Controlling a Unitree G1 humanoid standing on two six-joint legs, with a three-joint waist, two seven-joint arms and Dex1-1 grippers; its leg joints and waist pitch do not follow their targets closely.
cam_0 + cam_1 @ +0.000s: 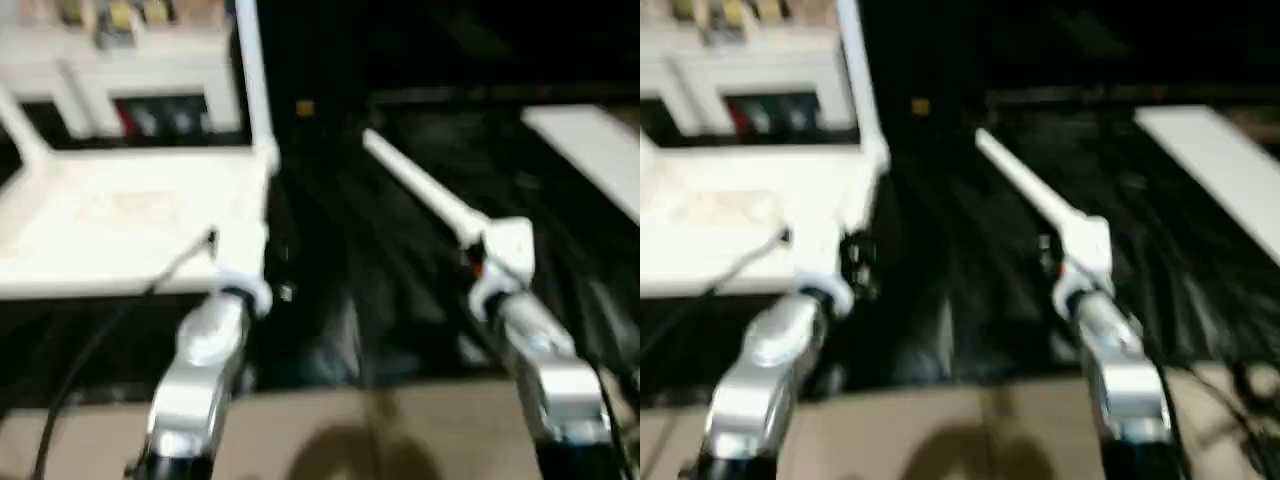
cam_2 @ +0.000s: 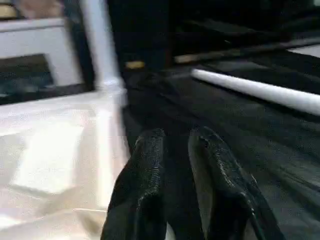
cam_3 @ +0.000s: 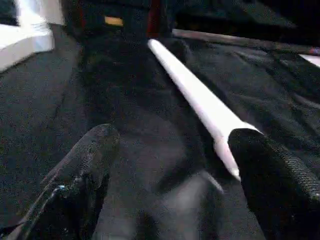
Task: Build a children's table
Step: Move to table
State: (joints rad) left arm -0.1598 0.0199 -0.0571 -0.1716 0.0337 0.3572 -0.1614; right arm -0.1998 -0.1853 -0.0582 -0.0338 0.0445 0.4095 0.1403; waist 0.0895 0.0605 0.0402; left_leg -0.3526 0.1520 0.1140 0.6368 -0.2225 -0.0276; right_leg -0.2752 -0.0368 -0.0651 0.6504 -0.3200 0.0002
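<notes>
The children's table top lies upside down on the left, with one white leg standing upright in its far right corner socket. Another leg lies loose on the black cloth, slanting toward my right gripper. That gripper is wide open, and the leg's near end rests just inside one finger. My left gripper hovers over the cloth beside the table top's near right corner, its fingers a narrow gap apart with nothing between them.
A white cabinet stands behind the table top. A flat white board lies at the far right on the black cloth. A tan surface runs along the near edge. A black cable trails by my left arm.
</notes>
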